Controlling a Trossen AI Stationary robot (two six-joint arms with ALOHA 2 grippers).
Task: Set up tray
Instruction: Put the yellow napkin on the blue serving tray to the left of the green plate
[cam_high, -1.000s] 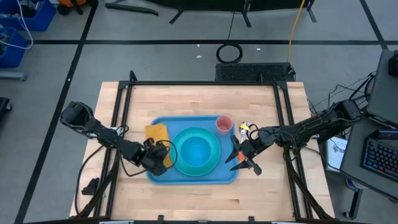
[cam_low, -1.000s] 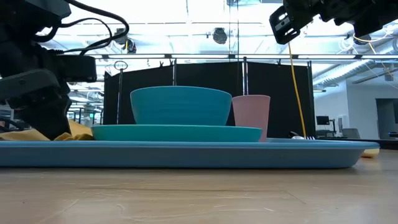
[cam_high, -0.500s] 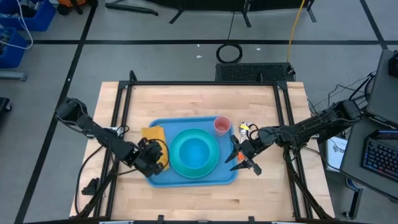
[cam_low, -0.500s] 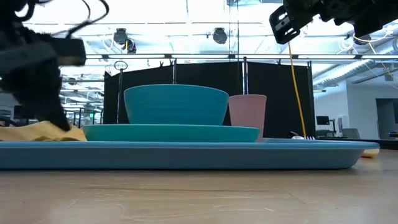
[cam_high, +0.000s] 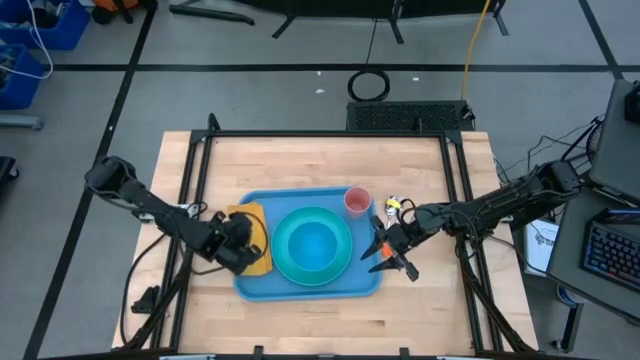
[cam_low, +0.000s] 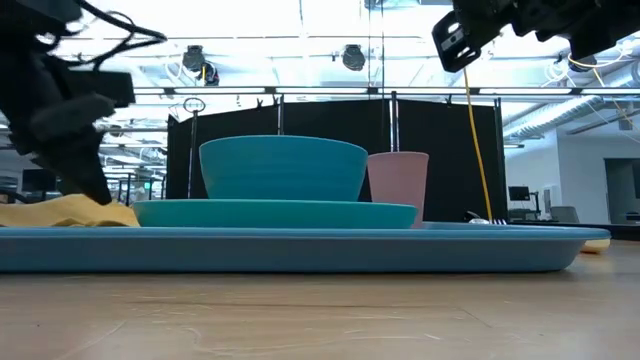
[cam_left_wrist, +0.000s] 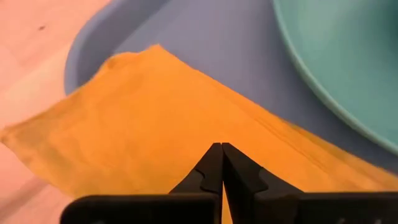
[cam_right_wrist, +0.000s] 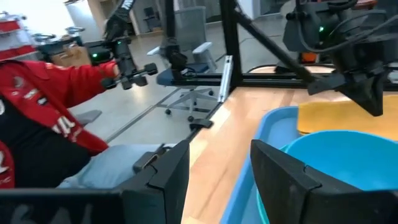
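Tray (cam_high: 300, 285): light blue, rectangular, lying flat at centre of the high view, slightly below the middle of the wooden worktop (cam_high: 330, 165). On the tray: teal plate (cam_high: 285, 262) carrying a teal bowl (cam_high: 313, 240), pink cup (cam_high: 359, 201) at upper right corner, orange napkin (cam_high: 252, 222) draped over the left rim onto the worktop. Left end effector (cam_high: 240, 240): at the tray's left edge, over the napkin; fingers (cam_left_wrist: 211, 171) pressed together, tips just above or touching the cloth, cannot tell which. Right end effector (cam_high: 385, 252): at the tray's right edge, raised above the worktop, fingers (cam_right_wrist: 283, 171) spread, pinching nothing. Beyond the worktop, at left of the right wrist view: person in a red sleeve (cam_right_wrist: 59, 93).
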